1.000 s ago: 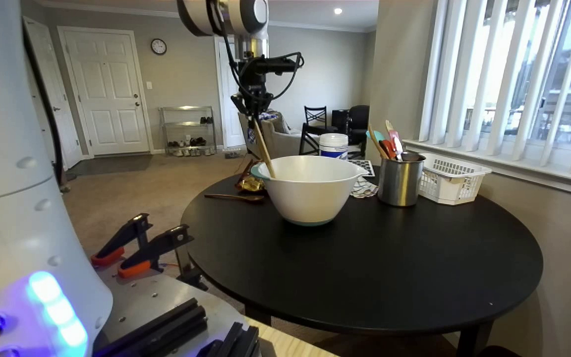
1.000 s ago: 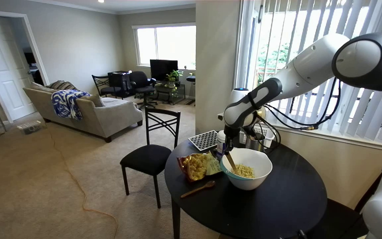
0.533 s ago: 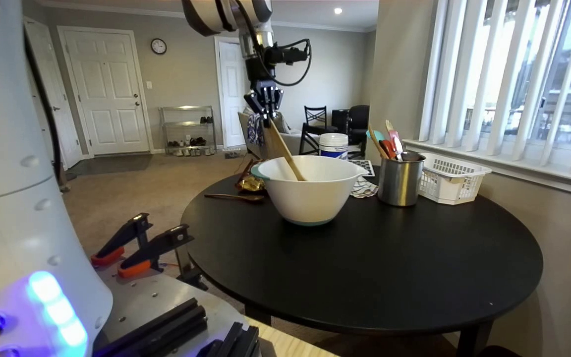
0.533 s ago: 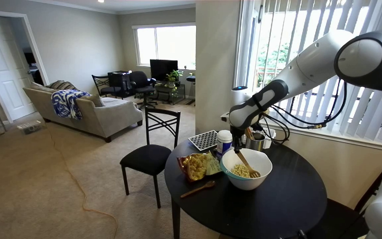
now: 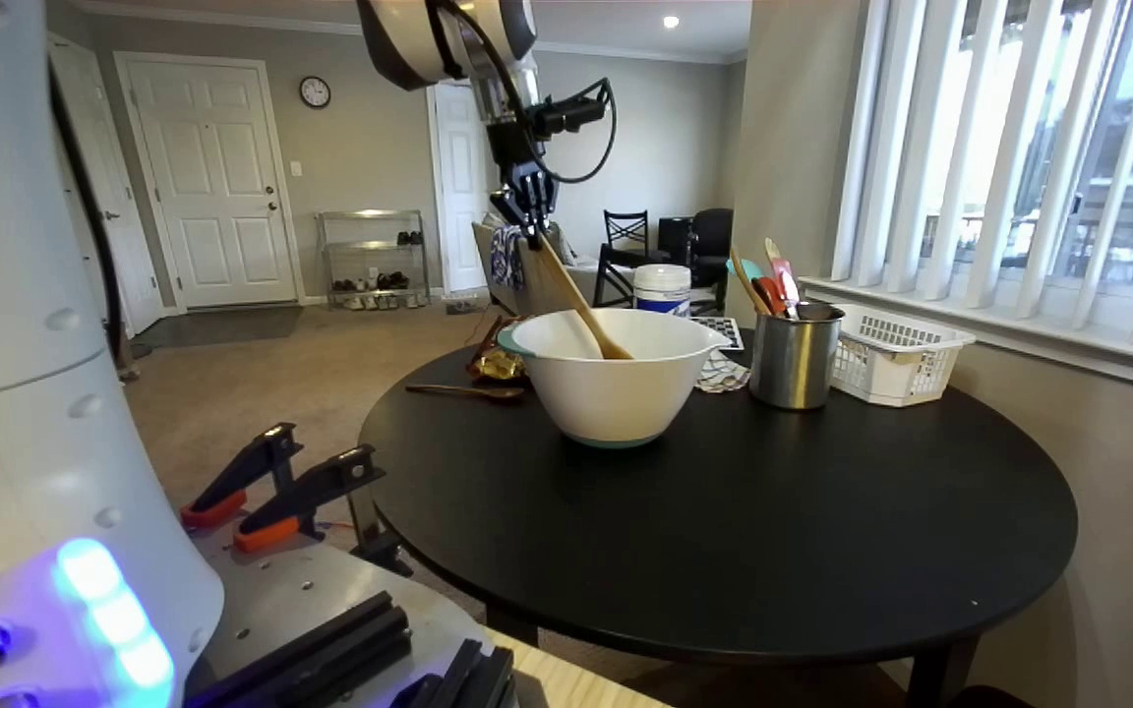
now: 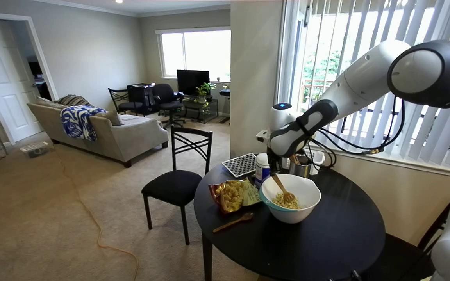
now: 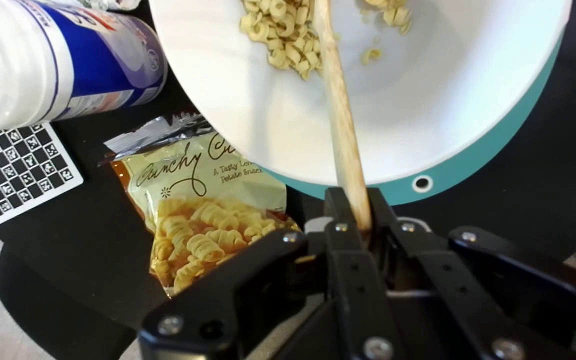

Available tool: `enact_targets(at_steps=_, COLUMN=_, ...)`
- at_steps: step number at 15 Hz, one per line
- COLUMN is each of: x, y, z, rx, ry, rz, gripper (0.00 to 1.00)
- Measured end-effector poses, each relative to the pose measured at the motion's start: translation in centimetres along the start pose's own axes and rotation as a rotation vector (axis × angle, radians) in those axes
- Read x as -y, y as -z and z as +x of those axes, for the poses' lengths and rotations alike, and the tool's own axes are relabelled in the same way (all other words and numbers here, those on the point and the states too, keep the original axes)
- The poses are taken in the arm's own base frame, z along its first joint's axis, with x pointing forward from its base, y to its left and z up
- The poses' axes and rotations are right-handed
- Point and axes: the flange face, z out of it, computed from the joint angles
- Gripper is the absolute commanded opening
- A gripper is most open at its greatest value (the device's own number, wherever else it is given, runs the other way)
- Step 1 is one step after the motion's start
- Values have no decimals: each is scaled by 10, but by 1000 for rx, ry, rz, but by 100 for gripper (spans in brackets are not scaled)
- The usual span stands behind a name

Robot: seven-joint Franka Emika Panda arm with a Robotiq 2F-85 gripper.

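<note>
- Wrist view: a wooden utensil slants from the gripper across the rim of a white bowl and into it.
- The jaws are closed around the utensil's handle, 1 finger on either side.
- In an exterior view, its fork-like head meets pale curled pieces inside the bowl; whether it lies on or among them is too small to tell.
- The bowl, teal at its base, stands upright on a round black table.
- Just beside the bowl lies a snack bag (golden curls are printed on its front) and, near it, 1 wooden spoon.
- A white-and-blue canister stands near the bag, with a checkered board close by.
- Farther round the table are a steel utensil pot and a white basket.
- A black chair stands by the table; a beige sofa is well apart from both.
</note>
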Motion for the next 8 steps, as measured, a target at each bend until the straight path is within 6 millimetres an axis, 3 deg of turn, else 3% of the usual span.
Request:
enact_targets(at_steps=3, x=-1, y=-4, z=3, rx=-23, ry=-1, rz=-20, gripper=3)
enact_targets(at_steps=4, x=-1, y=-5, z=4, rx=-26, ry=-2, rz=-22, gripper=37)
enact_targets(at_steps=5, x=-1, y=-6, z=4, rx=-26, ry=-4, rz=-21, gripper=39)
enact_targets(at_steps=8, x=0, y=-7, z=4, rx=-26, ry=-5, rz=-20, gripper=56)
